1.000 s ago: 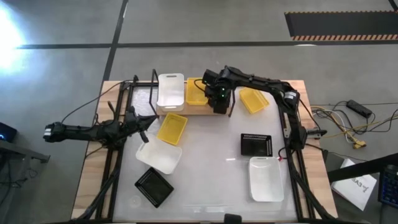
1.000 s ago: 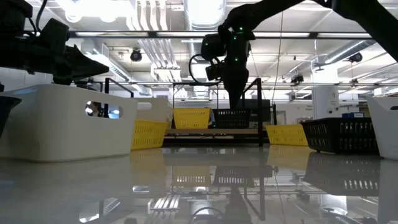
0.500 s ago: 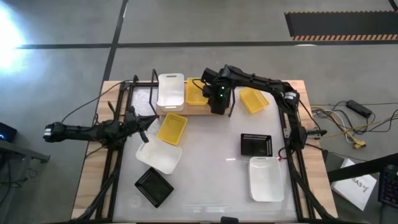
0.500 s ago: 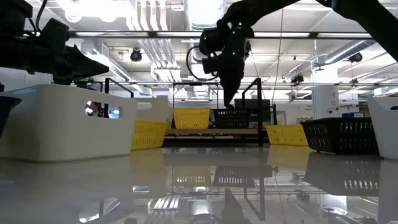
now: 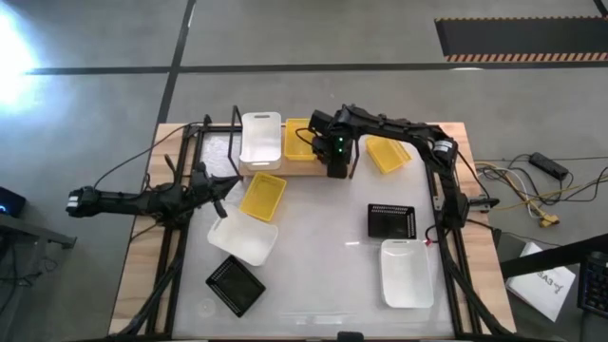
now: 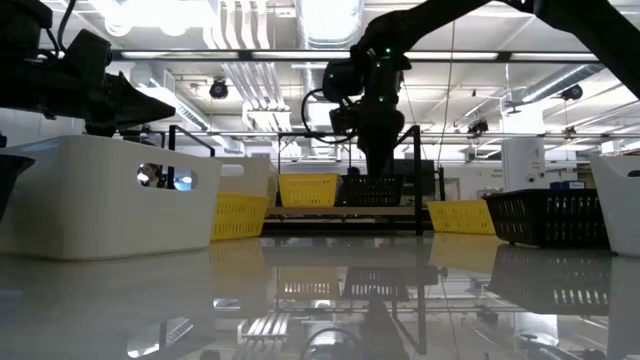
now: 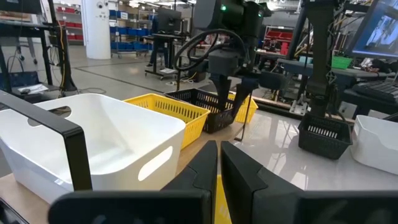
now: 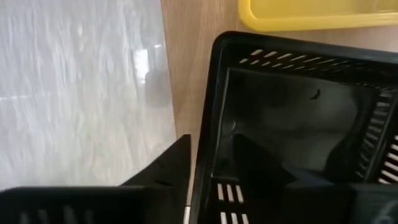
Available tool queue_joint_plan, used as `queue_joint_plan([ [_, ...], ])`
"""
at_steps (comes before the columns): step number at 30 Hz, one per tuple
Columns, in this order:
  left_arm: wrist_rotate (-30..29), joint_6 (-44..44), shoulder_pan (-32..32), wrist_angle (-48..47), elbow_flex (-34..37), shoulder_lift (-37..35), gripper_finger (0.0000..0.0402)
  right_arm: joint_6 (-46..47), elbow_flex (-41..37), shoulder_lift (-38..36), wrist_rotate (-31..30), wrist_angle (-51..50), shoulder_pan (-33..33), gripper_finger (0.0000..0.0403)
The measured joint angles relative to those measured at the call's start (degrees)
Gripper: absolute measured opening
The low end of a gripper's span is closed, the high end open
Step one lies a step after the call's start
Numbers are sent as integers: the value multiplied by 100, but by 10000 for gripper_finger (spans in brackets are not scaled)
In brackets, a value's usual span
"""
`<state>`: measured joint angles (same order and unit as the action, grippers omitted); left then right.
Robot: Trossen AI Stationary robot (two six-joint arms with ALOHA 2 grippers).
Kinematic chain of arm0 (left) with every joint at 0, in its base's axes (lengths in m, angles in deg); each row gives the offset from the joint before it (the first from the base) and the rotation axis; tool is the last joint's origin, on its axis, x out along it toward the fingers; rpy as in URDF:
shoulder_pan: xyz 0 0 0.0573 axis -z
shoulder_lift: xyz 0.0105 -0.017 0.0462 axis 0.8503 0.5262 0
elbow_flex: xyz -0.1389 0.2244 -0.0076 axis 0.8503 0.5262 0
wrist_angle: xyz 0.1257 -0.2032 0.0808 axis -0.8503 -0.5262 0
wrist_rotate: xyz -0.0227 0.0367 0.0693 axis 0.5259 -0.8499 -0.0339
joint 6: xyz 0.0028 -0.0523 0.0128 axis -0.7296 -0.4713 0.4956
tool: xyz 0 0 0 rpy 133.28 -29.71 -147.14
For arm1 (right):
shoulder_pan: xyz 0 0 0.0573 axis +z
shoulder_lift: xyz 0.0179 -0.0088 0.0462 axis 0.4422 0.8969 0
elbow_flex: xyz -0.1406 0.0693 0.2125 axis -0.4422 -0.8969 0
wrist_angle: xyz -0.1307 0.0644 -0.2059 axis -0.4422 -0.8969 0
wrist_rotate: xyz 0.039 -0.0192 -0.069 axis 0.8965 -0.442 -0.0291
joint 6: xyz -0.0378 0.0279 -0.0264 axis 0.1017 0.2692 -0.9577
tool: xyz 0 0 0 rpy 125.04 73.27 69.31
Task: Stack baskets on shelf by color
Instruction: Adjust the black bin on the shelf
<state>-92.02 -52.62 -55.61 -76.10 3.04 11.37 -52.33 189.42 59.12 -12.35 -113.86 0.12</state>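
Observation:
The shelf (image 5: 285,169) stands at the table's far middle. It carries a white basket (image 5: 259,139), a yellow basket (image 5: 299,139) and, at its right end, a black basket (image 8: 298,112) resting flat on the plank. My right gripper (image 8: 211,138) points down over the black basket (image 6: 375,189), one finger inside it and one outside its near wall. My left gripper (image 7: 219,146) hovers level at the table's left, shut and holding nothing. My right gripper comes from above with one finger (image 8: 261,165) inside the black basket and the other (image 8: 165,168) outside its near wall (image 8: 205,124). A thin light strip shows beside the outer finger. Whether the fingers touch the wall I cannot tell. The basket sits flat on the shelf.
Loose on the table lie a yellow basket (image 5: 262,197), a white one (image 5: 243,237) and a black one (image 5: 235,285) at near left. A black one (image 5: 391,220) and a white one (image 5: 407,274) lie at near right. Another yellow basket (image 5: 388,152) lies right of the shelf.
My right gripper tipped sideways above the black basket half a second ago and has come back to nearly upright over it. The black basket has stayed on the shelf.

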Motion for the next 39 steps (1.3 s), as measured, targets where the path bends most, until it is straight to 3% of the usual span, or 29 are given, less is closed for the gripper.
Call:
queue_joint_plan([
  [6, 1, 0, 2, 0, -2, 1, 4, -419, 7, 0, -671, -16, 39, 23],
  [8, 2, 0, 0, 0, 0, 2, 4, -601, 12, 0, -979, -14, 55, 14],
  [17, 2, 0, 0, 0, -2, 2, 4, -627, 13, 0, -1180, -6, 61, 14],
  [26, 1, 0, 0, 0, -1, 2, 4, -268, 2, 0, -712, 4, 61, 13],
  [33, 1, 0, 0, -1, -1, 2, 4, -397, 2, 0, -730, -26, 61, 14],
  [39, 1, 0, 0, 0, -2, 2, 4, -534, 2, 0, -730, -30, 61, 57],
])
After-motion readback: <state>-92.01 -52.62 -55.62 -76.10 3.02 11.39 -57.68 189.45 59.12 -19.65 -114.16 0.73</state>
